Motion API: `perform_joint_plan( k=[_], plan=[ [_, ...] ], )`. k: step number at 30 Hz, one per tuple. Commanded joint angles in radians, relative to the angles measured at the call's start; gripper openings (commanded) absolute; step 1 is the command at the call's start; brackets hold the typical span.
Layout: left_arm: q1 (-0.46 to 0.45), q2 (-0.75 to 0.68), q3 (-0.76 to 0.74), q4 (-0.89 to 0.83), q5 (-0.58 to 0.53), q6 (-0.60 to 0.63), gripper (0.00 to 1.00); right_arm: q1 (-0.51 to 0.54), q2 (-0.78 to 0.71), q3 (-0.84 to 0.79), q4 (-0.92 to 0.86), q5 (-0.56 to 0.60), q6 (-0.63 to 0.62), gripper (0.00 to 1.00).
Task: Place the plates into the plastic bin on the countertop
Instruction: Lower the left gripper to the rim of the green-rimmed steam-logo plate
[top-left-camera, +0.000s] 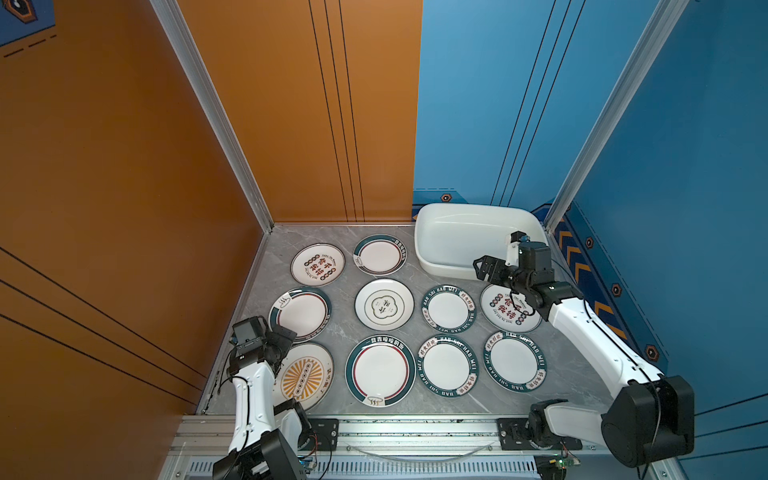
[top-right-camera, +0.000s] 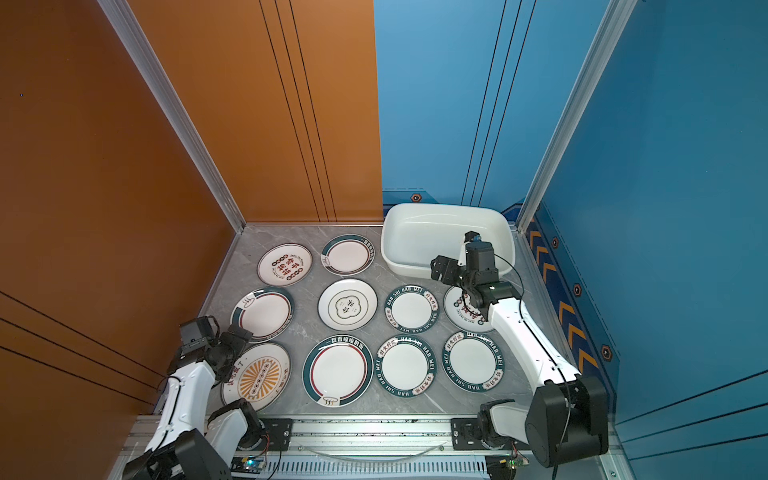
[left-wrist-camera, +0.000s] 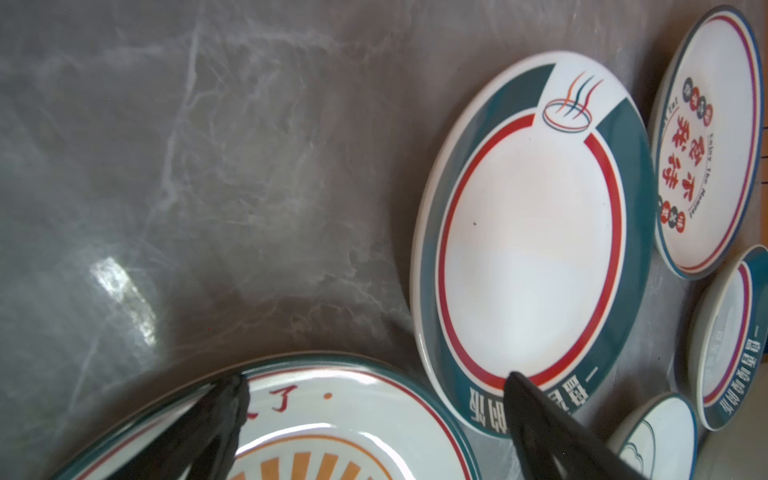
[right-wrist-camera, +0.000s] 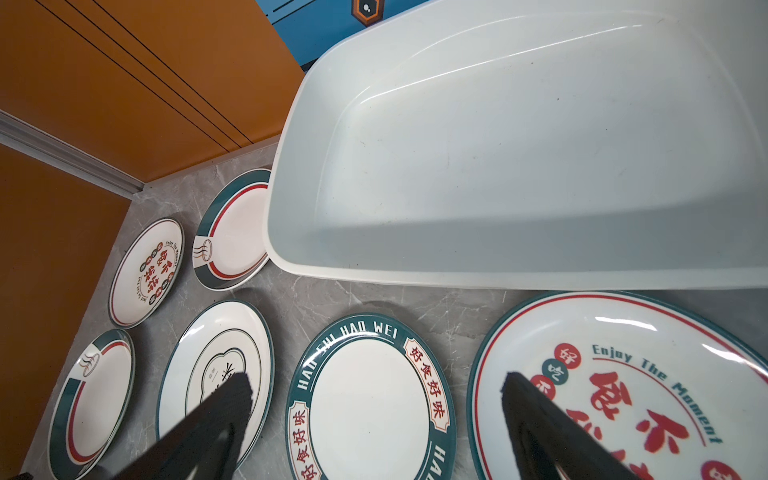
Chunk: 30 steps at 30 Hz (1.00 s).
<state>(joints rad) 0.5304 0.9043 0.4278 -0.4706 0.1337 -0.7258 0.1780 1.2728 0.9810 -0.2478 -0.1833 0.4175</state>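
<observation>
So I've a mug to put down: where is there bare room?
Bare: inside the bin, the countertop strip between the back wall and the back plates, and the strip along the orange side wall. Crowded: plates fill the middle in rows, thin gaps only.

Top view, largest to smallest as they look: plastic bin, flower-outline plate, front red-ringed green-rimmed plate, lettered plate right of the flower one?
1. plastic bin
2. front red-ringed plate
3. flower-outline plate and lettered plate: nearly alike, too close to rank.

Plates (top-left-camera: 384, 304) on ctr (top-left-camera: 347, 278) nr bin (top-left-camera: 457, 241).
</observation>
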Motion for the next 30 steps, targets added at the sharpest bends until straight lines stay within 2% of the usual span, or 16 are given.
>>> perform_joint_plan(
  k=[1,22,30],
  plan=[
    [0.034,0.023,-0.018,0.040,0.030,0.027,0.98,0.009,0.002,-0.025,-0.015,-0.012,0.012,0.95],
    [0.063,0.002,0.033,0.040,0.217,-0.003,0.97,0.083,0.069,-0.030,-0.011,0.020,0.029,0.95],
    [0.100,-0.005,0.089,-0.021,0.199,0.029,0.97,0.094,0.074,-0.031,-0.015,0.020,0.026,0.95]
  ],
)
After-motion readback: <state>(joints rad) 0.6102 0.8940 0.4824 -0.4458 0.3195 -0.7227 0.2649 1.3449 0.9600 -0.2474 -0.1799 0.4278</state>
